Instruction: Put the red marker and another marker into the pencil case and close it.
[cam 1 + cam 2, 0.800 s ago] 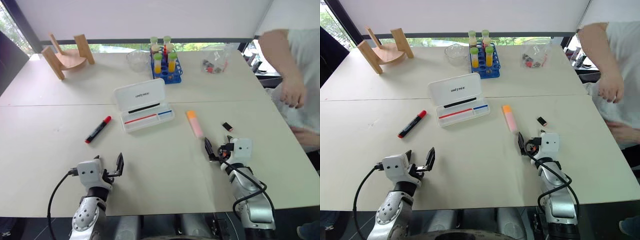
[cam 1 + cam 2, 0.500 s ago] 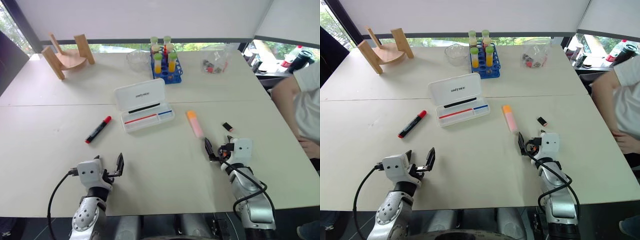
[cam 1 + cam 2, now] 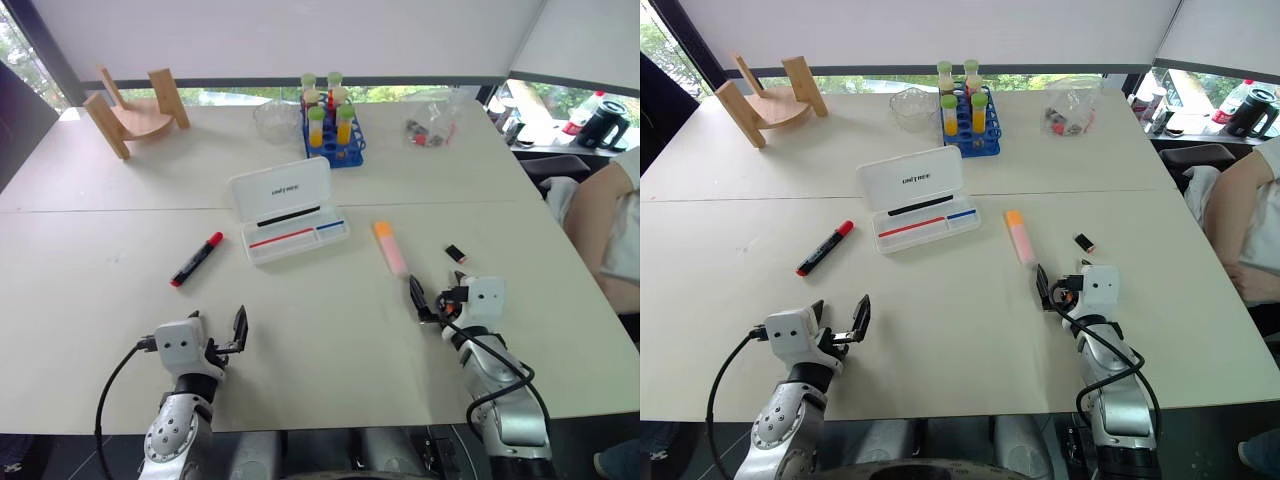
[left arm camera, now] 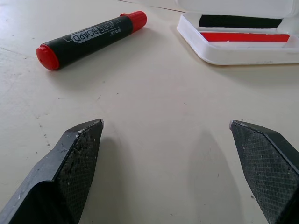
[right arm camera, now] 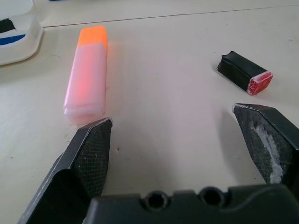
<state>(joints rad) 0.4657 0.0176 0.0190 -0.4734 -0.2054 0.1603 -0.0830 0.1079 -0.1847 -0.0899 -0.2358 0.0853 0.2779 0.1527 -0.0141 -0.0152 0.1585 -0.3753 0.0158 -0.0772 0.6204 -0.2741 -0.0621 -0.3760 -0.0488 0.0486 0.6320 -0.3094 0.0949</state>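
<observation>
The red marker [image 3: 197,259], black-barrelled with a red cap, lies on the table left of the pencil case [image 3: 281,186]. The white case lies open, with thin red, blue and black pens inside. An orange-to-pink highlighter [image 3: 390,248] lies to the right of the case. My left gripper [image 3: 218,327] is open near the table's front edge, well short of the red marker [image 4: 91,33] and the case [image 4: 233,52]. Just in front of the near end of the highlighter [image 5: 86,70], my right gripper [image 3: 435,296] also stands open and empty.
A small black piece with a red end [image 3: 455,253] lies right of the highlighter. At the back stand a wooden stand [image 3: 135,112], a clear bowl [image 3: 273,116], a blue rack of tubes [image 3: 330,128] and a plastic bag [image 3: 430,128]. A person's arm [image 3: 610,225] shows at the right edge.
The person at the right has drawn back from the table toward the right edge. Both arms and the table's objects have stayed still.
</observation>
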